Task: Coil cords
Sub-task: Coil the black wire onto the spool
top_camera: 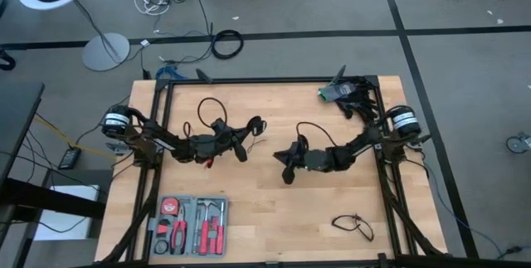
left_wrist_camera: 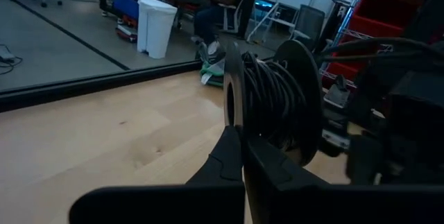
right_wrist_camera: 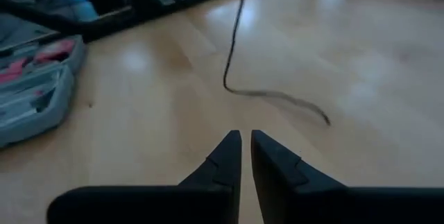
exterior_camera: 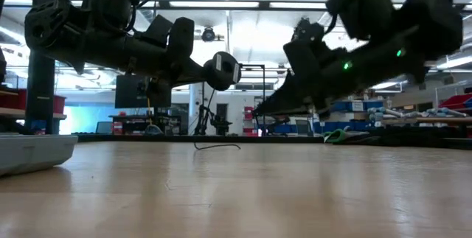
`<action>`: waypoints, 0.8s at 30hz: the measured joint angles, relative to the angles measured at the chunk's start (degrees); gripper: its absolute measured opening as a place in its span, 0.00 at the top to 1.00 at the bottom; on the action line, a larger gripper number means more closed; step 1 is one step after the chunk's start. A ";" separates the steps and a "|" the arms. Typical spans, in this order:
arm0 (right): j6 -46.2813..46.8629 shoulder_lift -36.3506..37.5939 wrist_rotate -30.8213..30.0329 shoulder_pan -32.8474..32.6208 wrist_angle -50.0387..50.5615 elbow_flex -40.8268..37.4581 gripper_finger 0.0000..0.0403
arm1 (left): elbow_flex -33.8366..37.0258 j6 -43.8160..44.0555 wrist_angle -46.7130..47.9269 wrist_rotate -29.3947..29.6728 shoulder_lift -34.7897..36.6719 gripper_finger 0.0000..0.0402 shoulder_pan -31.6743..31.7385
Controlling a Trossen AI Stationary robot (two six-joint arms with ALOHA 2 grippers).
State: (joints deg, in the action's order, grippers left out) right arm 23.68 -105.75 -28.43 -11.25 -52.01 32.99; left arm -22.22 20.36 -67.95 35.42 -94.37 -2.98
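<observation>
Looking at the left gripper (left_wrist_camera: pixel 243 148) first: it's clamped tight on the rim of a small spool (left_wrist_camera: pixel 274 99), held up off the table (top_camera: pixel 274 226) left of centre. Black cord (left_wrist_camera: pixel 270 92) is wound in a fat bundle between the spool's two discs, so a good chunk of the coiling looks done already. The spool's axle lies roughly level, far to near, discs standing on edge.

What's left is harder to call. In the high view a loop of cord (top_camera: pixel 207 106) arches off toward the far side from the left arm, and a thin tail (top_camera: pixel 253 143) trails right of the spool. From the right wrist a loose cord end (right_wrist_camera: pixel 277 96) hangs down to the wood, then bends and straggles off sideways. So the free stretch hangs down from the spool before that kink.

The right gripper (right_wrist_camera: pixel 244 148) hovers well above the table near the middle, fingers (right_wrist_camera: pixel 229 151) nearly together with only a sliver of gap, and nothing sits between them. The loose end lies just beyond its tips.

Best guess: most of the long cord is on the spool, the tail isn't. Whether a second short cord is done, can't tell.
</observation>
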 joint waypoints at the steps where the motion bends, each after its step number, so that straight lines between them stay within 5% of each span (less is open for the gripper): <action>1: -2.75 -1.53 1.18 0.92 -2.94 -0.17 0.91 | 0.00 0.00 -0.06 -0.01 0.00 1.00 0.00; 14: -27.32 -15.81 5.67 5.15 -6.38 13.46 0.78 | -0.04 -0.04 -1.74 -0.67 0.00 1.00 0.00; 24: -28.45 -16.84 0.00 5.68 -3.21 15.98 0.61 | -0.04 -0.48 -1.83 -1.79 0.00 1.00 0.00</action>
State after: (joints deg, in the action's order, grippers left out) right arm -4.77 -122.59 -28.43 -5.58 -55.22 48.97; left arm -22.26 19.88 -69.78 33.63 -94.37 -2.98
